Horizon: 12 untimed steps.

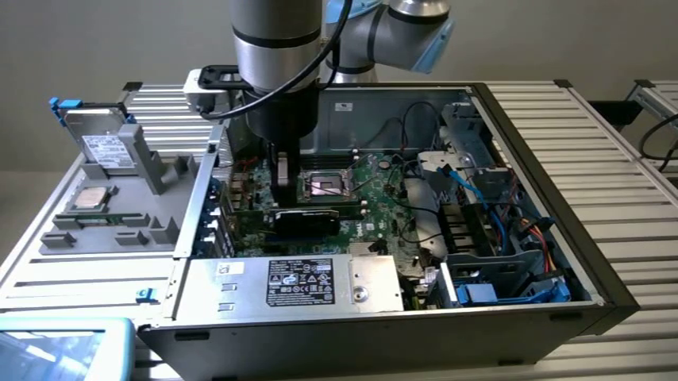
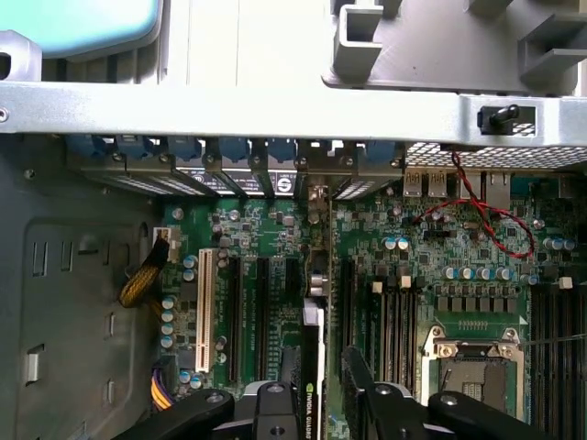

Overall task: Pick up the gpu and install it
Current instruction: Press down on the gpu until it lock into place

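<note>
Between your gripper's (image 2: 323, 390) part-open fingers (image 2: 359, 380), the gpu (image 2: 313, 367) stands edge-on over the motherboard (image 2: 266, 275) slots; the exterior view shows its black cooler face (image 1: 307, 220) instead, with the arm (image 1: 278, 71) above.

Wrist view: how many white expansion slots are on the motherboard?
1: the white slot stands beside the black slots, apart from the gpu; the hand may hide others.

Wall: I saw a plain grey wall (image 1: 127, 40) behind my workspace.
Table: a ribbed, pale metal table (image 1: 625, 206) stretched beneath everything.
Light: even, soft, without hard shadows.
</note>
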### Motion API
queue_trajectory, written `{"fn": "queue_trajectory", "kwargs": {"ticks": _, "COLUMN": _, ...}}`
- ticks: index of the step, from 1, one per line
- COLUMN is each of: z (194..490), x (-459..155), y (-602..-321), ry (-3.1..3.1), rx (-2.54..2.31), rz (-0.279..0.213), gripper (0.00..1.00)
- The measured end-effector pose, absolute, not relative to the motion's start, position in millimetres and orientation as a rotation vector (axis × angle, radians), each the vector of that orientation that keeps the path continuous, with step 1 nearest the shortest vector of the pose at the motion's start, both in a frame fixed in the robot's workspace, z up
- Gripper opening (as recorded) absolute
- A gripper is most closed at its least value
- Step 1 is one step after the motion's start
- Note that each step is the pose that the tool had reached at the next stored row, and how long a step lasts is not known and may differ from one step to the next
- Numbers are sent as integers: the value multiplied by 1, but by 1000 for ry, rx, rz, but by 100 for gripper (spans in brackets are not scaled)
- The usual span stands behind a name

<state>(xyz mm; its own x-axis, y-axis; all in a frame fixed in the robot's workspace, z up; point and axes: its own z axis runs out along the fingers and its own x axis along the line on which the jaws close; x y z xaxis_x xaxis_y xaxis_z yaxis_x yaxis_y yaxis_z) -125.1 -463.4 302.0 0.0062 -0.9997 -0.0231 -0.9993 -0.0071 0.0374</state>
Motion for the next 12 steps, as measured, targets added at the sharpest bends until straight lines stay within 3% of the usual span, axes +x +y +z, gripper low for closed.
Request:
{"fn": "queue_trajectory", "kwargs": {"ticks": 1, "z": 302, "x": -125, "y": -463, "ry": -2206, "rx": 2221, "rz": -67, "gripper": 33}}
{"fn": "queue_trajectory", "kwargs": {"ticks": 5, "z": 302, "x": -125, "y": -463, "ry": -2206, "rx": 2221, "rz": -67, "gripper": 12}}
{"fn": "queue_trajectory", "kwargs": {"ticks": 12, "z": 302, "x": -126, "y": -463, "ry": -2206, "rx": 2221, "rz": -66, "gripper": 12}}
